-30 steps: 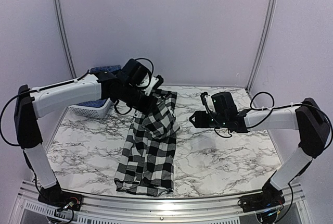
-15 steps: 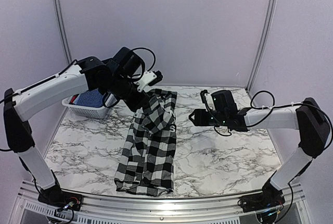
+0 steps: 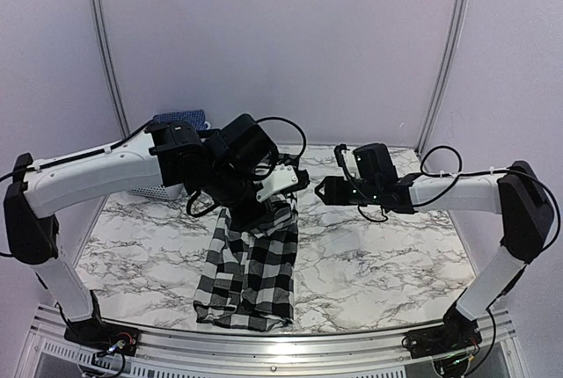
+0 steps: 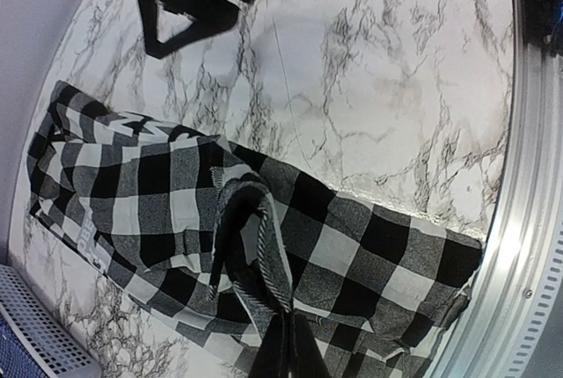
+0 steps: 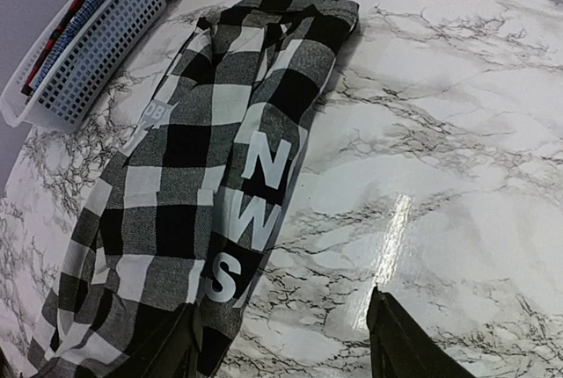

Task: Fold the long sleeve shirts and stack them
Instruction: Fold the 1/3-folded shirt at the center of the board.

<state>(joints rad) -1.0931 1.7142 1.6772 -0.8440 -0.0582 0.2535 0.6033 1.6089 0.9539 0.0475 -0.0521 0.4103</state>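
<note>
A black-and-white checked long sleeve shirt [image 3: 251,268] lies lengthwise on the marble table, reaching down to the near edge. My left gripper [image 4: 287,352] is shut on a bunched fold of this shirt [image 4: 255,220] and holds it above the cloth near its far end; in the top view the left gripper [image 3: 264,209] is over the shirt's upper part. My right gripper [image 3: 321,192] hovers open just right of the shirt's far end, holding nothing. In the right wrist view its fingers [image 5: 396,334] frame bare marble beside white letters on the shirt [image 5: 220,158]. A blue shirt [image 3: 180,118] sits at the back left.
A white slotted basket [image 5: 88,44] stands at the back left corner, mostly behind my left arm in the top view, basket [image 3: 163,191]. The metal rail [image 4: 519,246] runs along the table's near edge, close to the shirt's hem. Bare marble [image 3: 378,255] lies right of the shirt.
My left arm has swung from the back left toward the centre and lower, bringing the gripped fold forward over the shirt. The right gripper has barely moved and stays open.
</note>
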